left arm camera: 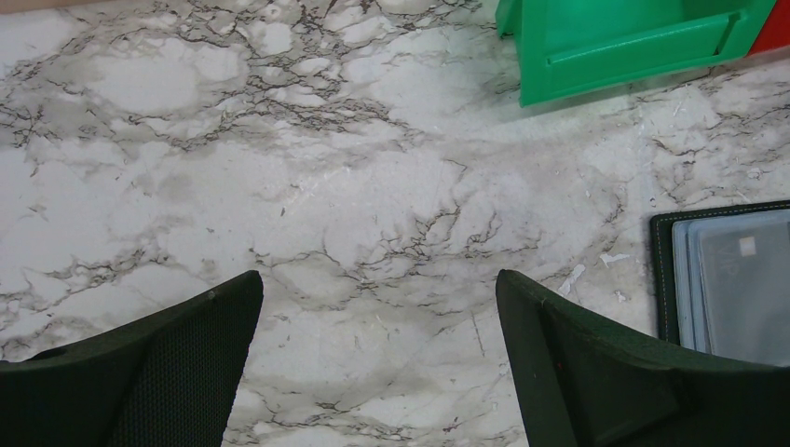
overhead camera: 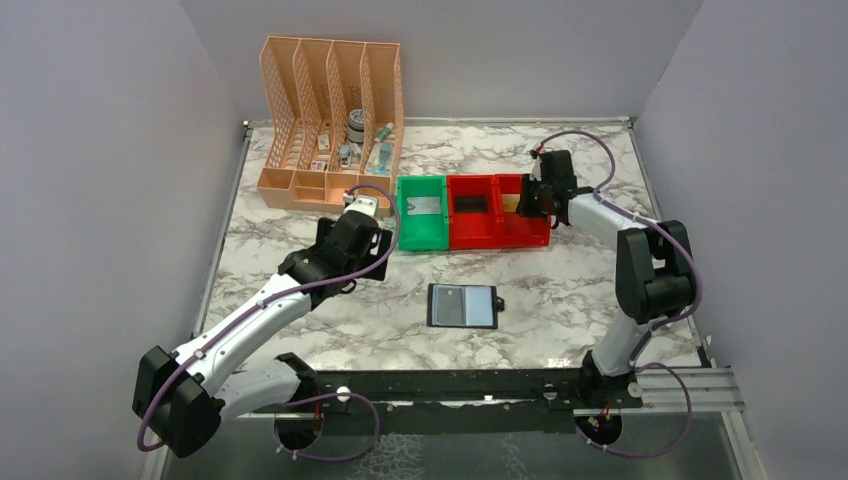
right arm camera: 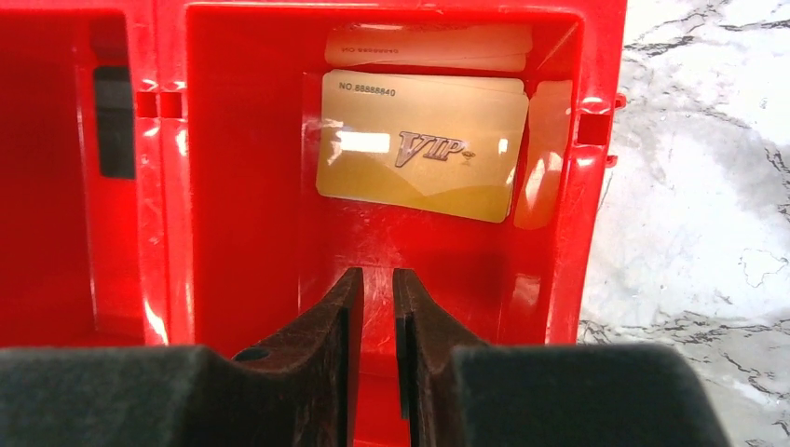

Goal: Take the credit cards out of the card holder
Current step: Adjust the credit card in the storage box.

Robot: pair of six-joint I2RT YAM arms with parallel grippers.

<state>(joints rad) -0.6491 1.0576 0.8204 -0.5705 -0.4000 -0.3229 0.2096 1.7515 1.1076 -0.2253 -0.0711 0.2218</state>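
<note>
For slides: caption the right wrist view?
Right tool, empty, above a red bin holding a gold VIP card.

The table (overhead camera: pixel 580 290) has a white marble-pattern top with grey veining. A peach lattice file organizer (overhead camera: pixel 283 110) stands at the far left. Just beside its right front corner, three bins stand touching in a row: green bin (overhead camera: pixel 422 240), middle red bin (overhead camera: pixel 474 235), right-hand red bin (overhead camera: pixel 525 238). The card holder (overhead camera: pixel 462 306) lies open and flat near the centre, apart from the bins on their near side.

Gold card (right arm camera: pixel 419 154) in red bin (right arm camera: pixel 242 233); card holder (overhead camera: pixel 462 306) lies open.
</note>
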